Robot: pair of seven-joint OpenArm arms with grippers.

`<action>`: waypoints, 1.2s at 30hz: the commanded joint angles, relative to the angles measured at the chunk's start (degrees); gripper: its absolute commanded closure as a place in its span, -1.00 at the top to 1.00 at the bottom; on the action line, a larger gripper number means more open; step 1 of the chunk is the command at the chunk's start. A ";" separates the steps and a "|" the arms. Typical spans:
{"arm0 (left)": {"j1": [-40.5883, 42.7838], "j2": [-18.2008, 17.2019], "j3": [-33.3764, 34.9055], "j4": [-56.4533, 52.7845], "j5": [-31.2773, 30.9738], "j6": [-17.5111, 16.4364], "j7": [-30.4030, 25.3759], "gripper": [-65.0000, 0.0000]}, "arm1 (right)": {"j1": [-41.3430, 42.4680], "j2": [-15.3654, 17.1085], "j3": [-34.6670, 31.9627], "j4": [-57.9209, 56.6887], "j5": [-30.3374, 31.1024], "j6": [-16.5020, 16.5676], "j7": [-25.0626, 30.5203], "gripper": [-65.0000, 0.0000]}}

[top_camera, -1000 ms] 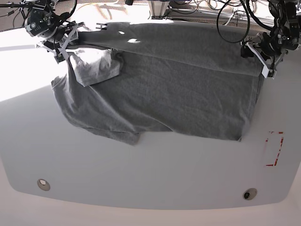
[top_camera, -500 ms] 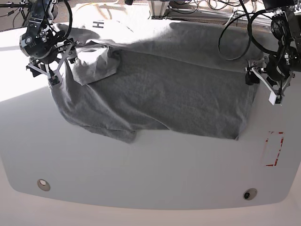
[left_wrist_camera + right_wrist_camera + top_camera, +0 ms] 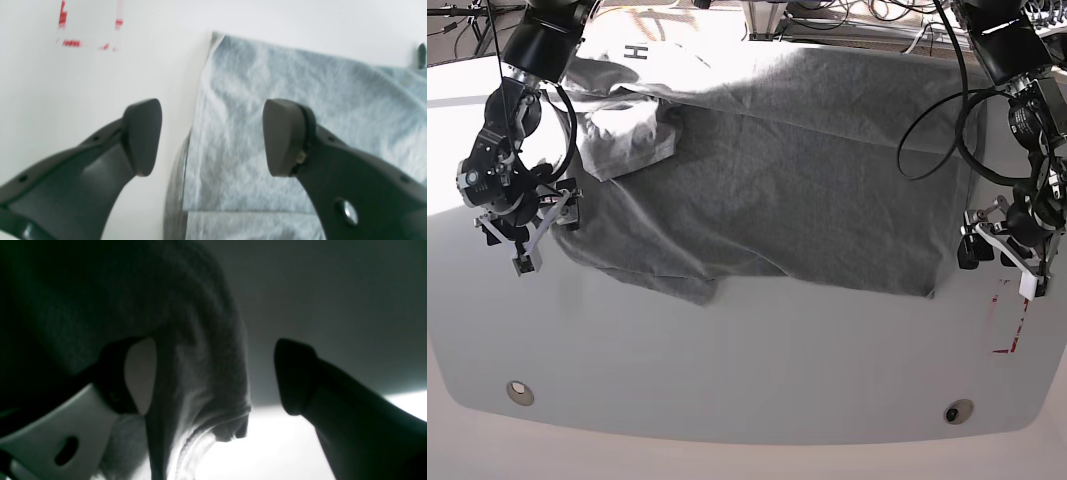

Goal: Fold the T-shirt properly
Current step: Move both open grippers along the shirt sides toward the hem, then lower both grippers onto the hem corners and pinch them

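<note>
Base view shows our right gripper (image 3: 527,235) and left gripper (image 3: 999,258), both spread, flanking the T-shirt's (image 3: 807,190) near corners, its side hems below their jaws; next, we judge, close and lift.

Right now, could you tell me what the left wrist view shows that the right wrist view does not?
Only the left wrist view shows the red tape marks on the table, a straight side edge of the T-shirt lying flat, and the left gripper open, with one fingertip over bare table and the other over cloth.

Only the right wrist view shows a bunched, hemmed edge of cloth lying below the open right gripper, in dark shadow.

Both show grey shirt fabric, white table and an open gripper.
</note>
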 commanded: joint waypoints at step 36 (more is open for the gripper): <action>-5.33 0.87 -0.28 -10.81 -0.14 0.17 -7.19 0.37 | 15.12 0.45 -3.66 -29.88 -11.43 0.28 19.97 0.61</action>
